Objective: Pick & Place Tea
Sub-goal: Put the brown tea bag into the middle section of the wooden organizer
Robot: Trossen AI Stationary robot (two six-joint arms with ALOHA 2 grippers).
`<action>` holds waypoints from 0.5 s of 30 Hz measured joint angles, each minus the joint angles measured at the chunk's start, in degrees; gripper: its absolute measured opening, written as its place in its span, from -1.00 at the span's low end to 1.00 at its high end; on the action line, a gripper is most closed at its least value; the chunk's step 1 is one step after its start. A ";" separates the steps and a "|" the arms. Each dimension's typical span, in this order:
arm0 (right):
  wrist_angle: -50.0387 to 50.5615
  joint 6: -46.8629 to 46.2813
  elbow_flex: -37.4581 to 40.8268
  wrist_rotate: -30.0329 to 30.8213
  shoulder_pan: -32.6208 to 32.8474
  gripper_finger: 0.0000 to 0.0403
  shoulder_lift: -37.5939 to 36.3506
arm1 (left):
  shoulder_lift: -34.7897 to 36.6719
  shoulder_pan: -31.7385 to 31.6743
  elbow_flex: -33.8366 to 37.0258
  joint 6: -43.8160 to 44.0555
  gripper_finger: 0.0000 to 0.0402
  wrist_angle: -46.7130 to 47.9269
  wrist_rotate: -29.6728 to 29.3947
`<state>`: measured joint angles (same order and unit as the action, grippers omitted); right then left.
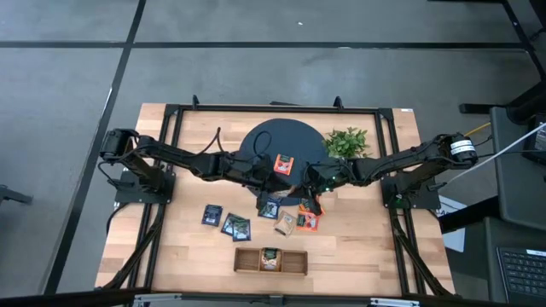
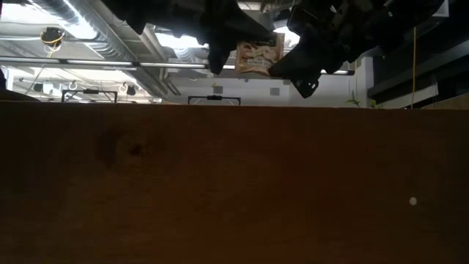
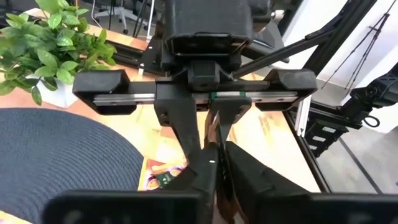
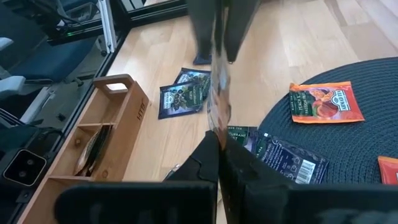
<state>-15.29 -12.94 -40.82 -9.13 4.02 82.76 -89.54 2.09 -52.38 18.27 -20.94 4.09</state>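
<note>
Pale wood table (image 1: 358, 247), woven dark mat (image 4: 348, 143)

Both arms are matte black, built of slim tubular links with bulkier rounded joints. The right arm (image 1: 409, 158) carries a silver-and-black cylindrical motor housing near its shoulder; black cables trail from each base. The right gripper (image 3: 214, 158) shows a silver linear rail, blocky black carriages and tapering black fingers (image 3: 186, 134).
</note>
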 joint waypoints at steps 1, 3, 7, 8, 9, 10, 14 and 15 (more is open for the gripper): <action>0.02 -0.04 0.00 0.00 0.00 -0.98 0.00 | 0.00 0.00 0.00 0.00 -0.96 0.16 -0.04; 0.02 -0.14 0.00 0.00 0.02 -0.97 0.00 | 0.00 0.06 0.00 -0.01 -0.97 0.21 -0.06; 0.03 -0.34 0.00 0.00 0.42 -0.90 0.00 | 0.00 0.99 -0.01 0.01 -0.98 0.28 -1.01; 0.04 -0.34 0.00 0.00 0.69 -0.87 0.00 | 0.00 1.37 -0.02 0.01 -0.98 0.28 -1.28; 0.02 -0.34 0.00 0.01 0.94 -0.85 0.00 | 0.00 1.75 -0.02 -0.01 -0.98 0.41 -1.57; 0.01 -0.37 0.00 0.04 1.17 -0.82 0.00 | 0.00 2.13 -0.02 -0.01 -0.98 0.66 -1.59; 0.02 -0.77 0.00 0.02 1.96 -0.67 0.00 | 0.00 3.37 -0.02 0.01 -0.98 1.13 -1.61; 0.08 -1.60 0.00 0.04 2.12 -0.63 0.00 | 0.02 3.70 -0.02 0.01 -0.98 1.51 -1.63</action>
<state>-15.21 -14.54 -40.82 -9.09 6.13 82.76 -89.51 5.79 -52.40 18.28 -19.43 2.46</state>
